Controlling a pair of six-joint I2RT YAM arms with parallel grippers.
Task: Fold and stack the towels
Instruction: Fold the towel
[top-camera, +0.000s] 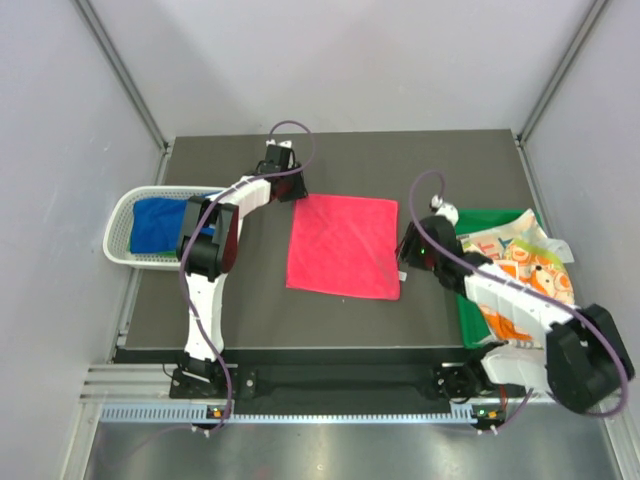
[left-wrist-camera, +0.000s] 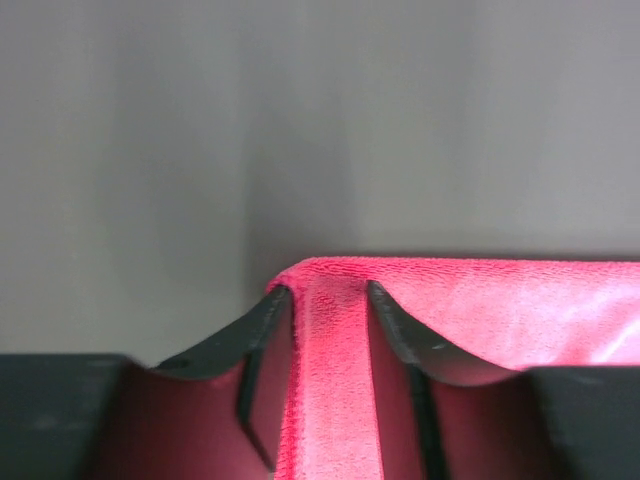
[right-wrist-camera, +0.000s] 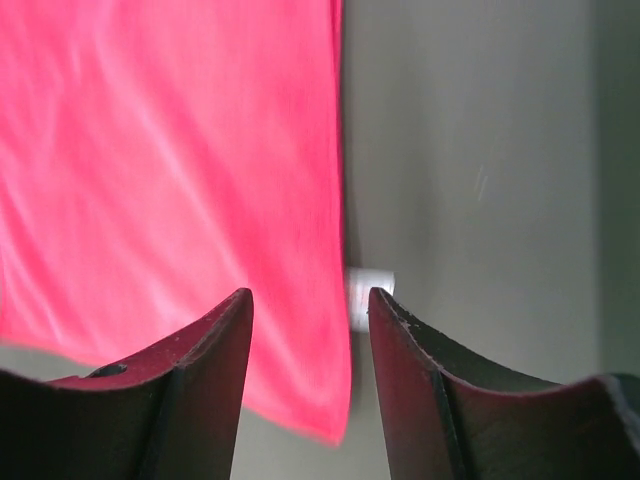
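Lying flat on counter (top-camera: 260, 322): pink-red towel (top-camera: 343, 246); left hand (left-wrist-camera: 330, 292) at its far-left corner, half open, cloth ridge between fingers; right hand (right-wrist-camera: 310, 305) over its near-right edge, open, empty. Likely next step: grip the towel with both hands.

Soft even light, blurred wrist close-ups.

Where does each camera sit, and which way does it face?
Top external: above, behind the bases, looking down on the dark table; left arm, right arm show.
Left wrist: on left gripper, looking low over a pink-red square cloth towel's corner, ridged between its fingers.
Right wrist: on right gripper, looking down at the towel's edge; fingers show.
Shared: the towel.
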